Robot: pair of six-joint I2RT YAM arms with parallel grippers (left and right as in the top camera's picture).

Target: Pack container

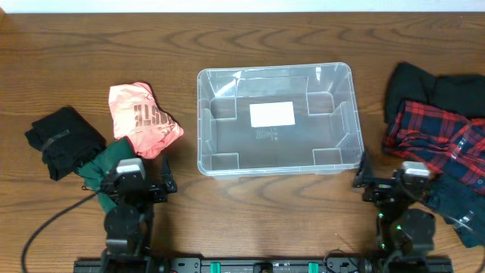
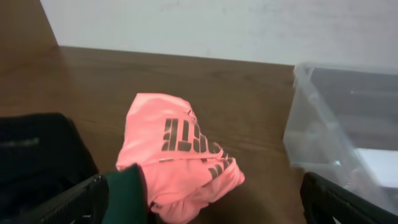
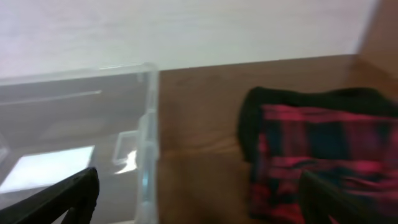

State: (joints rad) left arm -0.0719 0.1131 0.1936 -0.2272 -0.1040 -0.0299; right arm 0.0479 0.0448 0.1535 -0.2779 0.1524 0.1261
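The clear plastic container point(image 1: 220, 80) stands empty in the middle of the table, a white label on its bottom. A pink printed garment point(image 1: 140, 117) lies left of it, with a dark green garment point(image 1: 106, 163) and a black garment point(image 1: 64, 140) beside it. A red plaid shirt point(image 1: 436, 133) and a black garment point(image 1: 428, 87) lie right of it. My left gripper point(image 1: 144, 182) is open and empty, just in front of the pink garment point(image 2: 180, 149). My right gripper point(image 1: 379, 182) is open and empty, between the container's corner point(image 3: 148, 124) and the plaid shirt point(image 3: 311, 155).
A dark blue garment point(image 1: 462, 205) lies at the right front, beside the right arm. A black cable point(image 1: 45, 224) runs over the table at the left front. A light wall rises behind the table's far edge.
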